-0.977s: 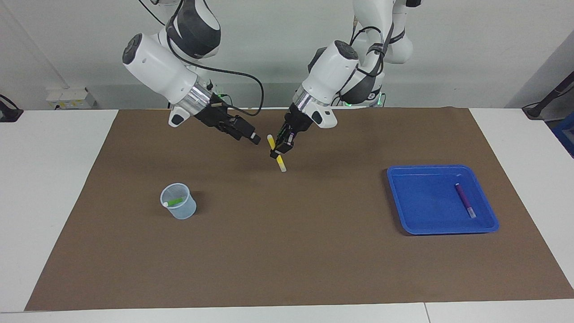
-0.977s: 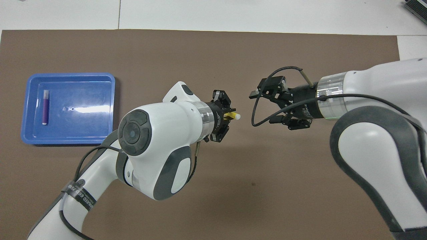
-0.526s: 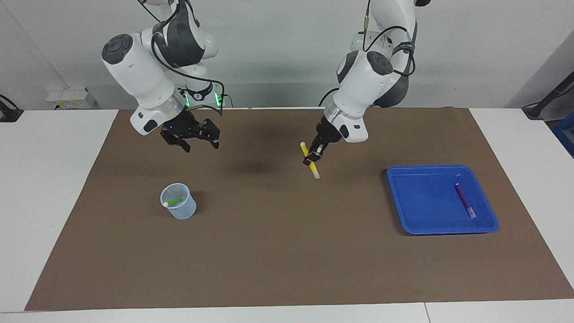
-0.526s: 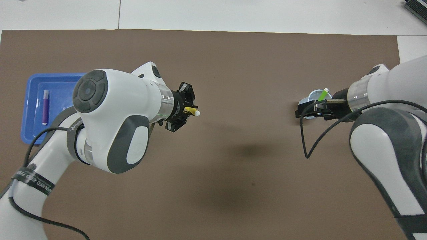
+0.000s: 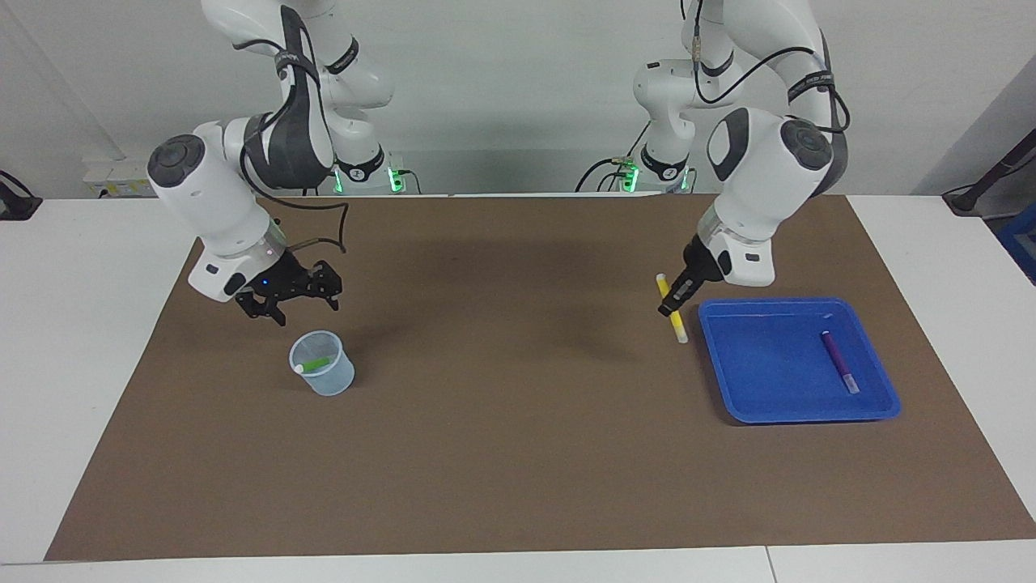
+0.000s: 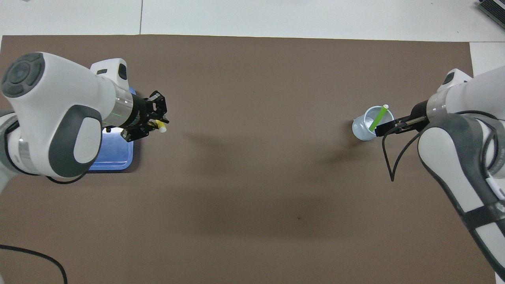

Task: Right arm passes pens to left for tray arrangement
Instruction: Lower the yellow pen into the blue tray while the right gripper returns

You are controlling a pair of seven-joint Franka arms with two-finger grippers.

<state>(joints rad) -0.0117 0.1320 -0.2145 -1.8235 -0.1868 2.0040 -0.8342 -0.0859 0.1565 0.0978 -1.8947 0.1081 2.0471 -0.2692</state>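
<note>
carrying yellow pen (image 5: 672,308) in left gripper (image 5: 671,305), pinched mid-length, long axis steeply tilted, lower tip hanging just beside tray (image 5: 732,409) rim, on its right-arm side. tray lying straight onward; purple pen (image 5: 839,361) already inside. hovering right gripper (image 5: 285,298), fingers spread wide and empty, over cup (image 5: 324,376) holding green pen (image 5: 316,363), clearly nearer to it.

Bright even light, soft shadows, sharp focus
</note>
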